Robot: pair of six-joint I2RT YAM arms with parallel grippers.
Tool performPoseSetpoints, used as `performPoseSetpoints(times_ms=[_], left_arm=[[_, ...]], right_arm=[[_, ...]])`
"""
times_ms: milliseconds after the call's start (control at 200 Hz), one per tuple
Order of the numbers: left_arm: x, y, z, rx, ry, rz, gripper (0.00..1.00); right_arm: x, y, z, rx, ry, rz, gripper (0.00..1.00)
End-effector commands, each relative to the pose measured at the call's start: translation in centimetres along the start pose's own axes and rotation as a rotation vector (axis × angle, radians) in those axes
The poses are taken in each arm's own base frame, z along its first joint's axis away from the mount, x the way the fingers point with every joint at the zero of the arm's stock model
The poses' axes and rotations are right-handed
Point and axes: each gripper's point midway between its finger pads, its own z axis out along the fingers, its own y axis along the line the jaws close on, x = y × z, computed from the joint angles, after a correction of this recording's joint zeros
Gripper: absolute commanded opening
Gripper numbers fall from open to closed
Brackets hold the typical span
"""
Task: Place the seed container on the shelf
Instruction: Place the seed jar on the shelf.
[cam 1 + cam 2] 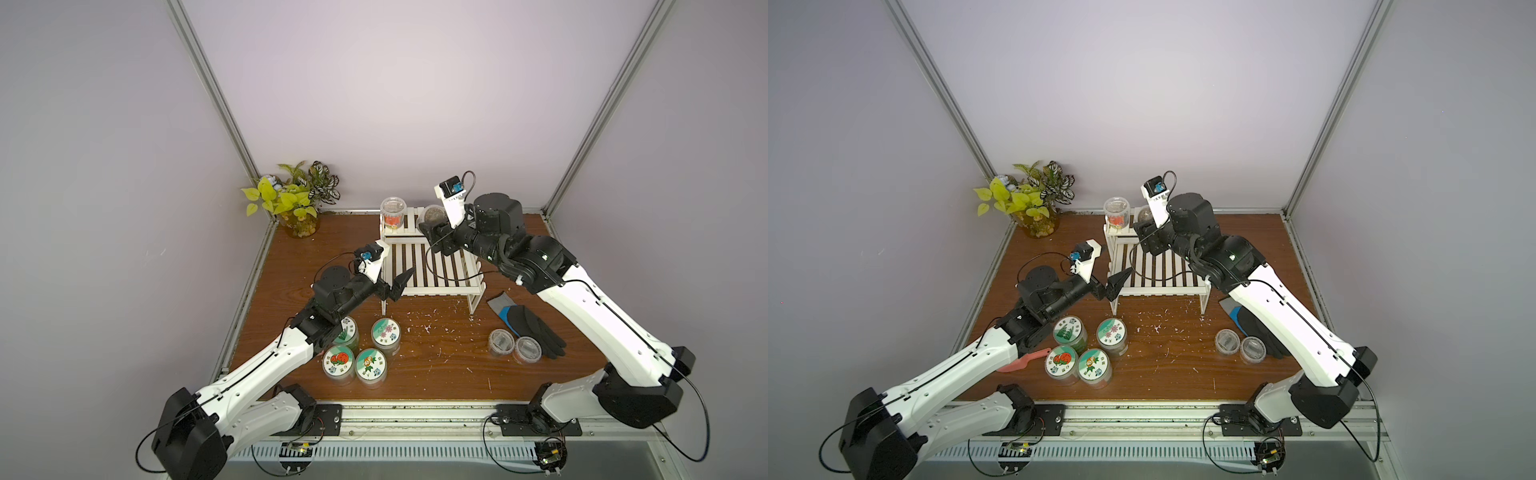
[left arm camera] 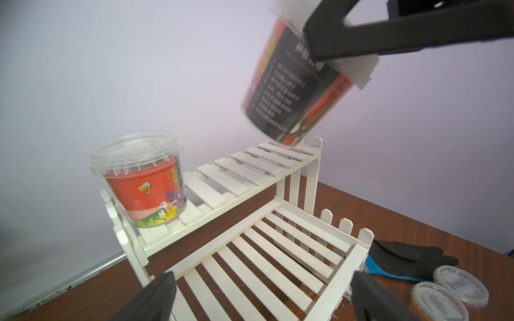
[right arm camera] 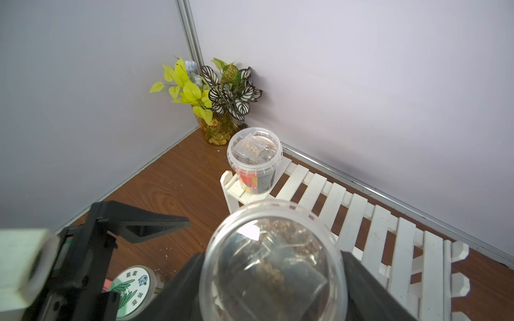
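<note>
Over the middle of the shelf's (image 1: pixel 436 289) upper tier, the right gripper (image 1: pixel 435 227) is holding the seed container (image 2: pixel 292 91), its jaws partly closed and pressing on opposite sides of the tub just under the clear lid. The container is hanging tilted rather than upright, with its base pointing down at the slats of that tier; whether the base is touching the slats I cannot tell. Through the lid, in the right wrist view, a small clear bag of brownish grains is showing. At the left end of the same tier a second tub (image 1: pixel 392 214) of the same kind is standing upright, lid on, well apart from the held one. At the shelf's front left corner the left gripper (image 2: pixel 262 280) is hovering with its jaws spread wide and nothing between them, one finger reaching over the lower tier's edge. In front of the shelf and to its left, four jars (image 1: pixel 385 332) with picture lids are standing close together on the table (image 1: pixel 436 374), and a pink scoop (image 1: pixel 1021 360) is lying just to the left of them. In front of the shelf and to its right, a dark glove (image 1: pixel 532 328) is lying flat with two small clear cups (image 1: pixel 500 341) sitting just beside it. To the left of the shelf, a potted plant (image 1: pixel 293 199) is standing in the corner.
</note>
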Motion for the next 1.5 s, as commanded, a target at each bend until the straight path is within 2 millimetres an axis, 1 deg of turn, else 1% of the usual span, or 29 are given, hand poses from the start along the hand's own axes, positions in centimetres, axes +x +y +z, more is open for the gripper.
performPoseSetpoints(times_ms=[0, 80, 160, 225, 375, 430, 480, 565, 625, 771, 836, 996, 1196, 1346, 1496], left_arm=[[-1.8, 0.8, -0.2, 0.008, -0.031, 0.001, 1.0], [-1.4, 1.6, -0.3, -0.008, -0.022, -0.021, 1.0], [-1.5, 1.9, -0.5, -0.022, -0.034, -0.035, 1.0], [-1.5, 2.2, -0.5, -0.038, -0.036, -0.05, 1.0], [-1.4, 2.6, 0.0, -0.053, -0.017, -0.068, 1.0], [-1.2, 2.7, 0.2, -0.058, -0.006, -0.074, 1.0], [-1.0, 2.8, 0.2, -0.064, -0.001, -0.08, 1.0], [-1.2, 3.2, 0.2, -0.083, -0.005, -0.09, 1.0], [-1.3, 3.4, 0.2, -0.094, -0.007, -0.096, 1.0], [-1.3, 3.7, 0.4, -0.11, 0.002, -0.112, 1.0], [-1.2, 3.6, 0.4, -0.106, 0.001, -0.113, 1.0], [-1.5, 3.7, 0.3, -0.111, -0.017, -0.121, 0.99], [-1.7, 3.4, 0.4, -0.094, -0.028, -0.13, 1.0], [-1.9, 3.5, 0.5, -0.092, -0.033, -0.132, 1.0], [-2.0, 3.4, 0.7, -0.086, -0.039, -0.144, 1.0]], right_arm=[[-0.7, -0.4, 0.7, -0.011, 0.025, -0.01, 0.72], [-0.9, -1.2, 1.6, -0.014, 0.05, -0.004, 0.72], [-1.1, -2.0, 2.4, -0.022, 0.078, 0.002, 0.72], [-1.0, -2.2, 3.2, -0.027, 0.107, 0.001, 0.72], [0.0, -2.6, 5.7, -0.028, 0.195, -0.01, 0.72], [0.1, -2.7, 6.5, -0.021, 0.215, -0.012, 0.72], [-0.1, -2.9, 6.8, -0.012, 0.222, -0.008, 0.72], [-0.8, -2.7, 7.0, -0.02, 0.207, -0.009, 0.72], [-0.8, -2.7, 7.3, -0.028, 0.207, -0.006, 0.72], [0.2, -2.7, 8.0, -0.03, 0.239, -0.002, 0.72], [0.1, -3.0, 7.9, -0.016, 0.239, -0.001, 0.72], [-0.2, -2.9, 7.6, -0.022, 0.231, 0.001, 0.73], [0.5, -3.6, 8.1, -0.002, 0.253, 0.001, 0.73], [0.3, -3.5, 8.1, -0.009, 0.248, 0.003, 0.73], [0.8, -3.6, 8.5, -0.01, 0.262, 0.001, 0.74]])
